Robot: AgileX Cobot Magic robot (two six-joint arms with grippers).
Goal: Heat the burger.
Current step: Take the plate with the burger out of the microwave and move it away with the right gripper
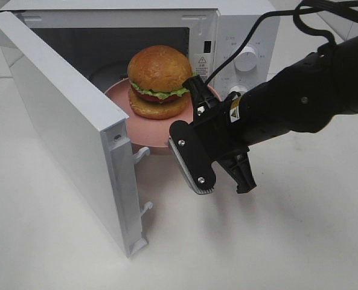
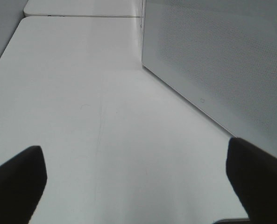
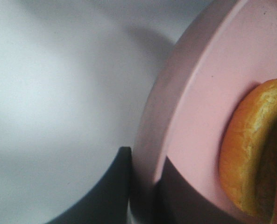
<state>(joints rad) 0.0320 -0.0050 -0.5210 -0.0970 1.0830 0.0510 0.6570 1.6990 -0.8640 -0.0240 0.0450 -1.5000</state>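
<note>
Burger (image 1: 159, 81) sitting on pink plate (image 1: 147, 128), plate half inside the open microwave (image 1: 239, 42) and jutting out over the front sill. Microwave door (image 1: 64, 121) swung wide toward the camera. Right gripper (image 3: 145, 189) pinched narrow on the plate's near rim, one finger above, one below; bottom bun close by in the wrist view. Left gripper (image 2: 138, 186) spread wide, holding nothing, hovering over the bare white table (image 2: 82, 93) beside the door's outer face.
</note>
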